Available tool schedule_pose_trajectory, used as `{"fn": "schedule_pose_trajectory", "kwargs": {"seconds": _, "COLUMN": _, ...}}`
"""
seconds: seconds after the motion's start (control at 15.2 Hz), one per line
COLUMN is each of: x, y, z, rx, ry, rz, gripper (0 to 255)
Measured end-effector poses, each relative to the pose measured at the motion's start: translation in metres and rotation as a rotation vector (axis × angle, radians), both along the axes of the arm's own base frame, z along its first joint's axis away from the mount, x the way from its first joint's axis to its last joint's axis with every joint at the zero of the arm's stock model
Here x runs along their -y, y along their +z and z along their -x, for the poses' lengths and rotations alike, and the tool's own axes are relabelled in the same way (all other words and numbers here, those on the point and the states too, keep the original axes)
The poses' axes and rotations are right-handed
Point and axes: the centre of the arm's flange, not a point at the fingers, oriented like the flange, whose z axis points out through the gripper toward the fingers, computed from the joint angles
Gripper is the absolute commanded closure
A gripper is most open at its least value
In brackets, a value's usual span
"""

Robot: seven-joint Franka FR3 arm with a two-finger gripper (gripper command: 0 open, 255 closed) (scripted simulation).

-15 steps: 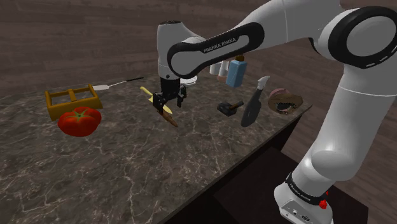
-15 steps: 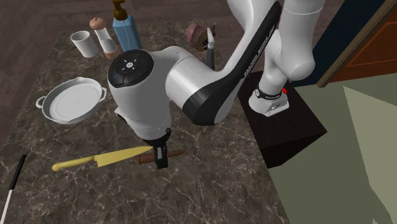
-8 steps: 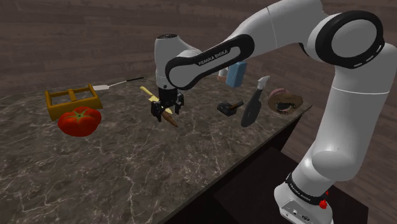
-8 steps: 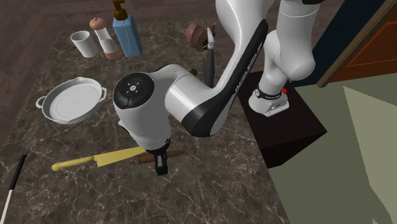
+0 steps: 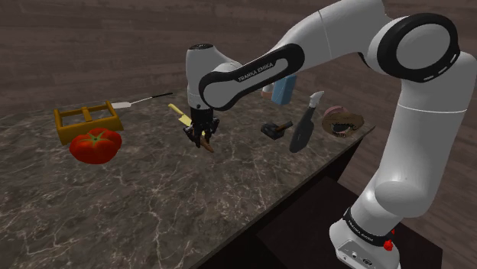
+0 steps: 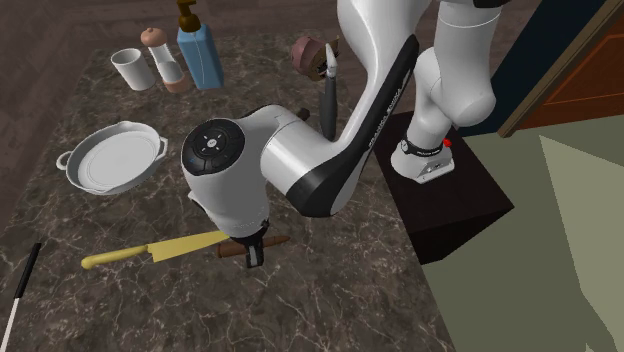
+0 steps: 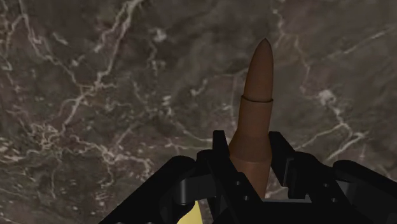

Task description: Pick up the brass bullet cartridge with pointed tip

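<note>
**Gripper closed on the cartridge**

The cartridge [image 7: 257, 111] is drawn brown, with a pointed tip and a raised ring where the tip meets the body. It is located near the middle of the dark marbled surface [image 5: 153, 199]. In the wrist view we see its body pinched between the two black fingers [image 7: 219, 156] of the gripper [image 7: 249, 167]. One finger touches each side, and the pointed end projects past the fingertips.

In the shoulder view the gripper points down at the surface, with the cartridge tip showing just below it. In the second exterior view the cartridge lies crosswise under the gripper, with one end visible on either side. We cannot tell whether the cartridge touches the surface.

A yellow knife [image 6: 150, 253] lies just beside the cartridge, on the second exterior view's left, its blade end toward the gripper. A white dish [image 6: 110, 158] sits farther off. A blue bottle [image 6: 200, 55] stands near the surface's far edge.

In the shoulder view, a red tomato [image 5: 95, 145] and a wooden tray [image 5: 88, 127] sit close together on the left. A dark-bladed knife [image 5: 302, 131] lies on the right.
</note>
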Motion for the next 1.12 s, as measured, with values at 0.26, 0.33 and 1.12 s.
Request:
{"fn": "schedule_pose_trajectory", "kwargs": {"seconds": 0.26, "x": 0.0, "y": 0.0, "z": 0.0, "rx": 0.0, "ry": 0.0, "rz": 0.0, "gripper": 255}}
{"fn": "schedule_pose_trajectory", "kwargs": {"seconds": 0.33, "x": 0.001, "y": 0.002, "z": 0.0, "rx": 0.0, "ry": 0.0, "rz": 0.0, "gripper": 255}}
{"fn": "schedule_pose_trajectory", "kwargs": {"seconds": 1.12, "x": -0.001, "y": 0.064, "z": -0.001, "rx": 0.0, "ry": 0.0, "rz": 0.0, "gripper": 255}}
